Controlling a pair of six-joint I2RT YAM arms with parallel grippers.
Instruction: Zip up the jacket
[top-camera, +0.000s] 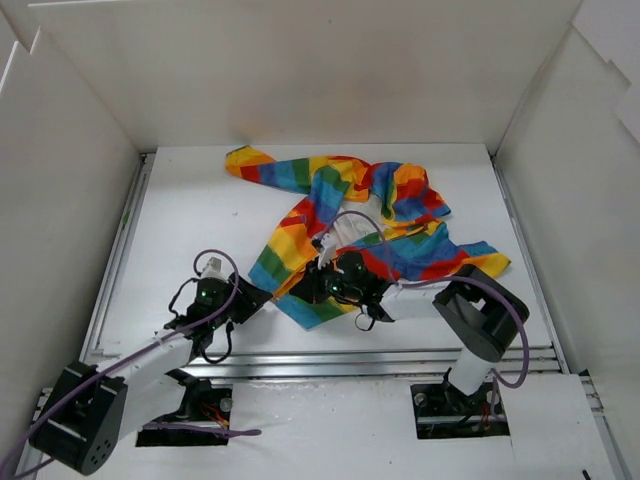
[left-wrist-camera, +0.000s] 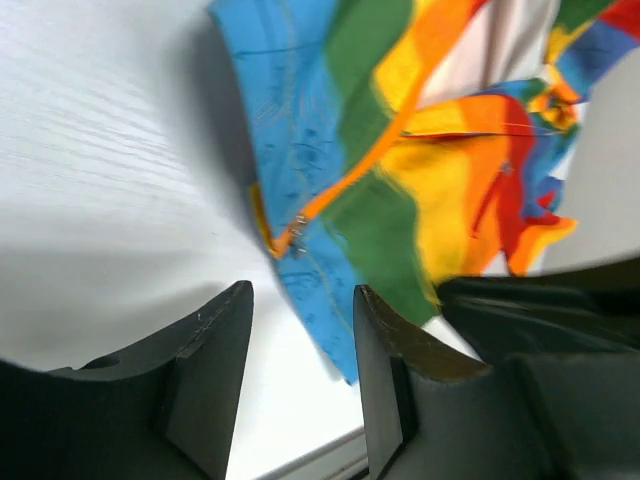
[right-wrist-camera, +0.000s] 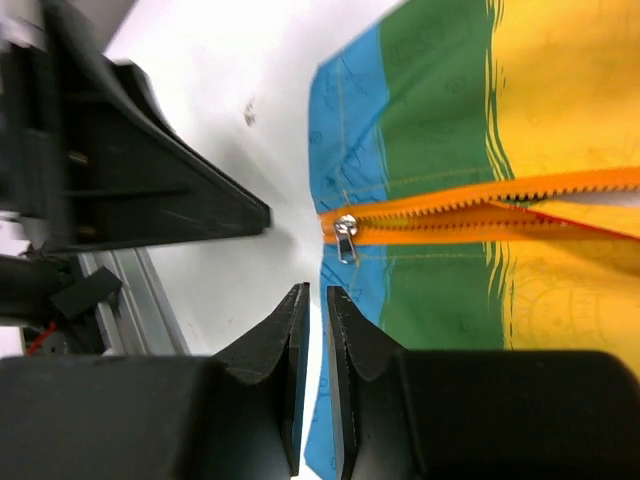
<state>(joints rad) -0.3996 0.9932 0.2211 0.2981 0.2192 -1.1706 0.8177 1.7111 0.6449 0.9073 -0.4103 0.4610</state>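
Two-fingered left claw (left-wrist-camera: 302, 296) half open, empty, right claw (right-wrist-camera: 317, 292) near-shut over jacket (right-wrist-camera: 440, 120) — grip unclear

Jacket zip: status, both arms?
Left gripper open, empty, beside the hem. Right gripper jaws near shut next to slider, grip unclear. Jacket mostly unzipped, slider at bottom hem. Nothing seen lying on the zip.

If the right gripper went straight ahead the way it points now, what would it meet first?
Most likely the jacket: its blue hem with the zipper pull lies right ahead of the right gripper, though depth is unclear.
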